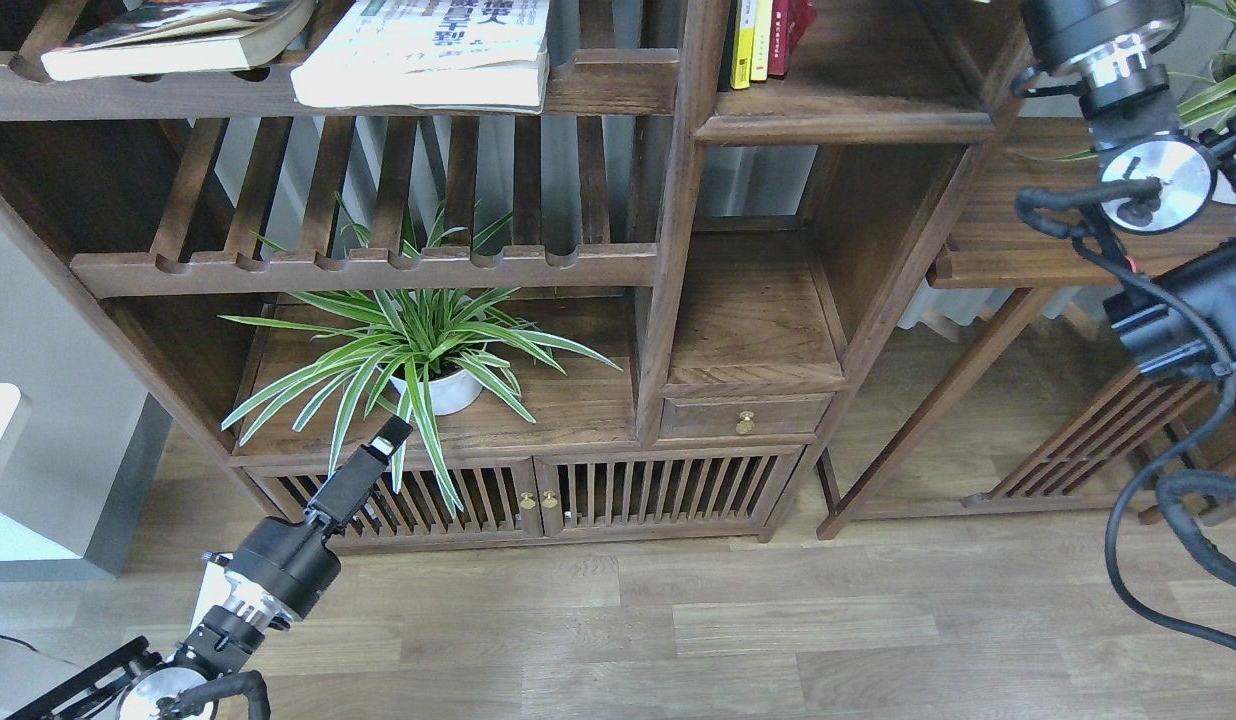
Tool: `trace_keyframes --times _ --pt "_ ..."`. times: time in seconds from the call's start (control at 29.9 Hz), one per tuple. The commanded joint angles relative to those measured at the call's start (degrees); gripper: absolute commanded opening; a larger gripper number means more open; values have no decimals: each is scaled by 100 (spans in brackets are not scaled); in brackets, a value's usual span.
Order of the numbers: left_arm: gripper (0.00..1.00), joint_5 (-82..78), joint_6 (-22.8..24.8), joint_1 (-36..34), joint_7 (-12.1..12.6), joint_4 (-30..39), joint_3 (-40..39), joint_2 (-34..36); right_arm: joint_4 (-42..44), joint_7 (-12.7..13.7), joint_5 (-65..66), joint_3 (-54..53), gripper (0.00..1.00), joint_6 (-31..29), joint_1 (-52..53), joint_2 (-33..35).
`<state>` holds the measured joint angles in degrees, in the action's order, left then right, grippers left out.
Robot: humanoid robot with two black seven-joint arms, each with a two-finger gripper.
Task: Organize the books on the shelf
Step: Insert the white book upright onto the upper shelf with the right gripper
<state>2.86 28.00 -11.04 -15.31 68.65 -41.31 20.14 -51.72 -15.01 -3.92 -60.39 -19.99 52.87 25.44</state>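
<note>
Walnut bookcase (668, 250), spider plant (418, 345) before left hand (390, 436).

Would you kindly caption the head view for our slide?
Two books lie flat on a slatted rack above a potted plant; left gripper hangs low, empty.

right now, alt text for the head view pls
A dark wooden bookcase fills the view, with two large books lying flat on its top slatted rack and a potted spider plant lower down. The left hand hovers low near the plant, holding nothing.
</note>
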Motion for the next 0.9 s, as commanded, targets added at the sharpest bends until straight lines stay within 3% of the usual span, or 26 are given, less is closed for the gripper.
trace_keyframes --times 0.0,0.6,0.87 --pt "99 -5 0 -48 11 -1 -17 69 92 -19 128 -17 5 110 101 -249" --pt "99 -31 0 -144 19 87 -325 316 1533 16 647 45 7 -549 707 -356" --pt "99 -49 0 -171 28 69 -553 333 1551 16 691 27 7 -725 655 -276"
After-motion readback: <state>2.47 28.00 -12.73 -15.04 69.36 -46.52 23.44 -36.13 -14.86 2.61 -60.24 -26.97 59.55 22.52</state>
